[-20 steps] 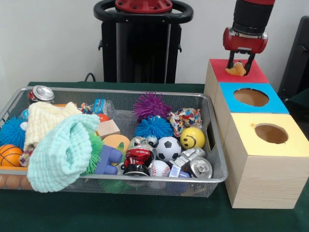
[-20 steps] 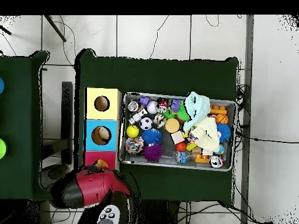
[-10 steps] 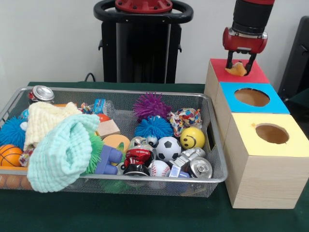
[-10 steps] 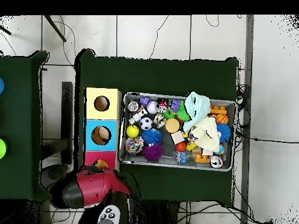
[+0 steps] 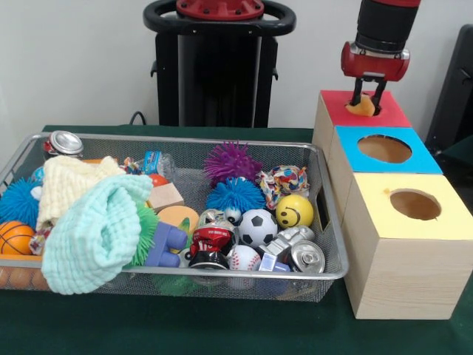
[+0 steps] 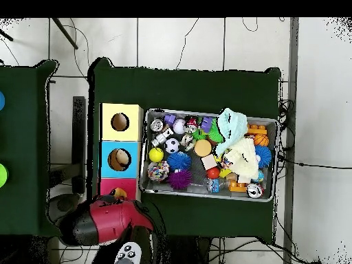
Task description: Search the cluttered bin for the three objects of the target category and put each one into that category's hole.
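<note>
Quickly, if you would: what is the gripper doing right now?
Gripper: shut on the orange object, just above the red box.

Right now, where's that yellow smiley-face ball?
In the front view the smiley ball lies in the wire bin's right part, just right of the soccer ball and below the patterned cloth ball.

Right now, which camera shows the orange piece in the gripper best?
The front view: the orange piece sits between the gripper fingers over the red box. The overhead view shows only an orange speck beside the arm.
</note>
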{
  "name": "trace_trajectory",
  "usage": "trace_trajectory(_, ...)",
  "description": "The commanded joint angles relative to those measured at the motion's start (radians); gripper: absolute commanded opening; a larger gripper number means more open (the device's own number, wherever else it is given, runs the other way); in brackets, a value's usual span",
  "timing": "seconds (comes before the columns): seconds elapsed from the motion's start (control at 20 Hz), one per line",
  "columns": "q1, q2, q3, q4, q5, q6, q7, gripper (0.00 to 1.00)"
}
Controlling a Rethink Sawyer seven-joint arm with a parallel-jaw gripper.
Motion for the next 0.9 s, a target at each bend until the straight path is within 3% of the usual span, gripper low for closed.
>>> trace_trajectory(0.05, -0.021, -0.031, 0.033, -0.046, 0.023, 0.056, 0.117, 0.00)
trace_trajectory(0.45, -0.019, -0.031, 0.023, -0.058, 0.023, 0.070, 0.119, 0.00)
trace_trajectory(0.7, -0.045, -0.085, 0.030, -0.068, 0.021, 0.158, 0.079, 0.00)
trace_trajectory(0.9, -0.078, -0.059, 0.055, -0.084, 0.016, 0.136, 0.062, 0.00)
